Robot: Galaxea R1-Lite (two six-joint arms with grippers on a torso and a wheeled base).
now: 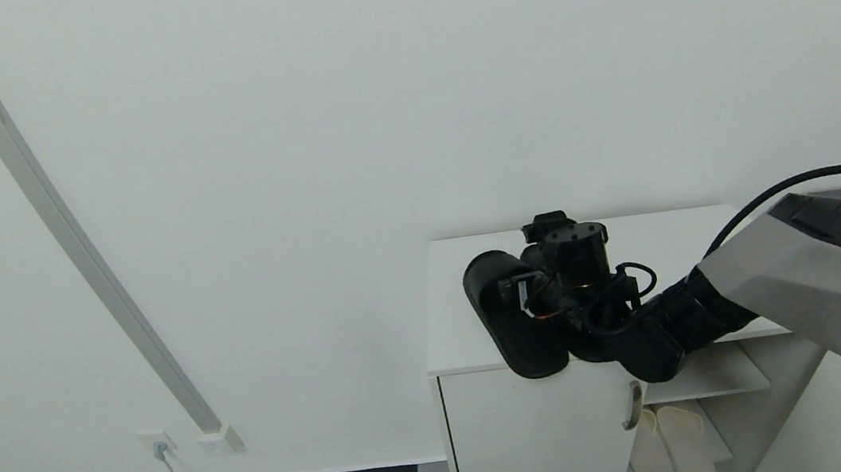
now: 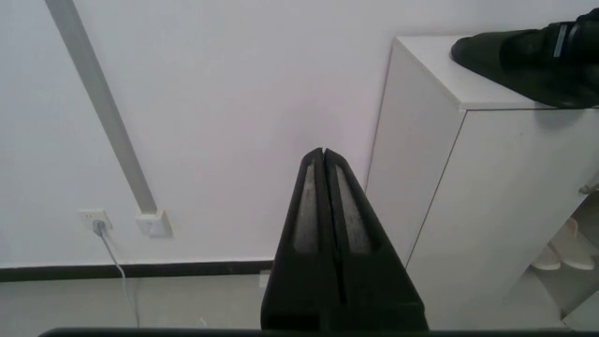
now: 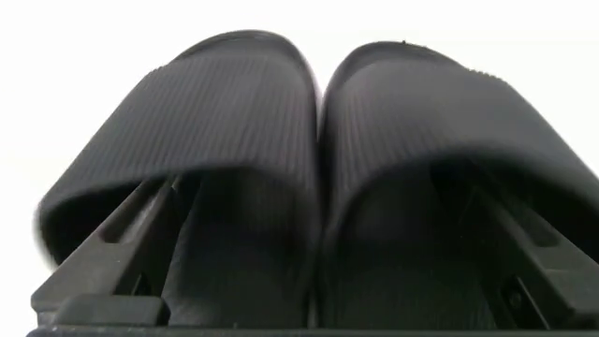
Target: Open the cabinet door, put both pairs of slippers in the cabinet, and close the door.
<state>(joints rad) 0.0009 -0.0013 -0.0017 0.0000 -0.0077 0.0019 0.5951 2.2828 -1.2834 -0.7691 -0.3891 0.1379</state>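
A pair of black slippers (image 1: 515, 320) is side by side at the white cabinet's top (image 1: 455, 320), partly past its front edge. My right gripper (image 1: 536, 294) is just starting to close on the pair, and its fingers (image 3: 122, 239) reach under the ribbed straps (image 3: 234, 112). I cannot tell whether the soles touch the top. A pair of white slippers (image 1: 672, 458) lies on a low shelf inside the open right half of the cabinet. My left gripper (image 2: 323, 154) is shut on nothing, in the air left of the cabinet (image 2: 468, 187), with the black slippers (image 2: 524, 51) above and beyond it.
The cabinet's left door (image 1: 534, 438) is closed, with a metal handle (image 1: 634, 405) at its right edge. An upper shelf (image 1: 707, 377) shows in the open half. A wall socket with a white cable (image 1: 162, 448) and a slanted trunking strip (image 1: 66, 223) are on the wall to the left.
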